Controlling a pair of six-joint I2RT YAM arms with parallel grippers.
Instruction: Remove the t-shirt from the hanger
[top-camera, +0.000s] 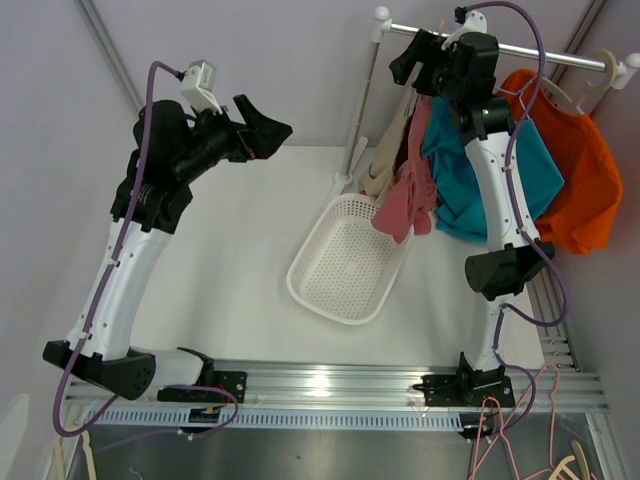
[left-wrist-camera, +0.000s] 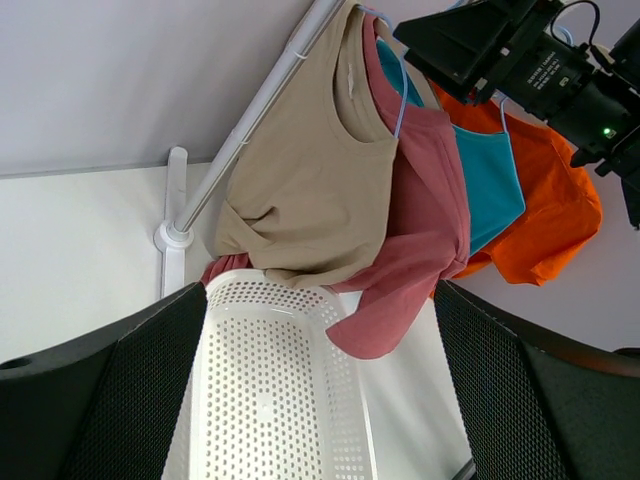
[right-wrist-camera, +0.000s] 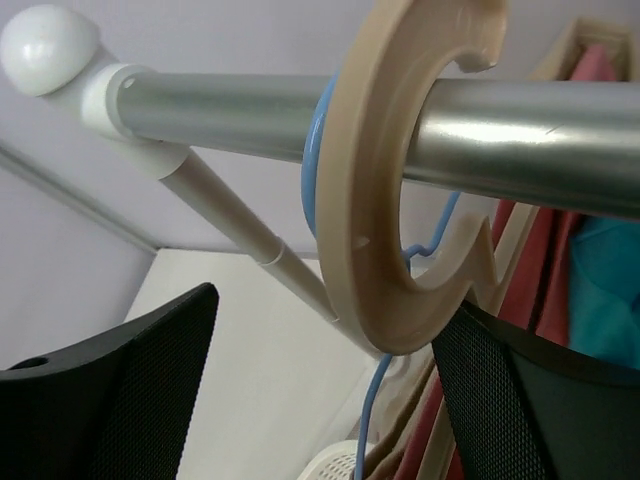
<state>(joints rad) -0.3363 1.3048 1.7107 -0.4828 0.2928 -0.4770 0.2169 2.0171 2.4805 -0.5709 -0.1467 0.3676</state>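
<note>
Several t-shirts hang on hangers from a metal rail (top-camera: 540, 52): beige (top-camera: 385, 155), pink (top-camera: 408, 195), teal (top-camera: 455, 170) and orange (top-camera: 580, 170). My right gripper (top-camera: 415, 55) is up at the rail's left end, open and empty. In the right wrist view (right-wrist-camera: 325, 380) a beige hanger hook (right-wrist-camera: 380, 200) and a thin blue hook (right-wrist-camera: 315, 160) sit on the rail (right-wrist-camera: 520, 130) just above its jaws, the beige hook close to the right finger (right-wrist-camera: 530, 400). My left gripper (top-camera: 275, 130) is open and empty, raised over the table, facing the beige shirt (left-wrist-camera: 310, 180) and pink shirt (left-wrist-camera: 420, 240).
A white perforated basket (top-camera: 300, 285) lies on the table under the beige and pink shirts, whose hems hang over its far rim (left-wrist-camera: 260, 285). The rack's white post (top-camera: 358, 150) stands behind it. Spare hangers lie at the near right floor (top-camera: 560, 465).
</note>
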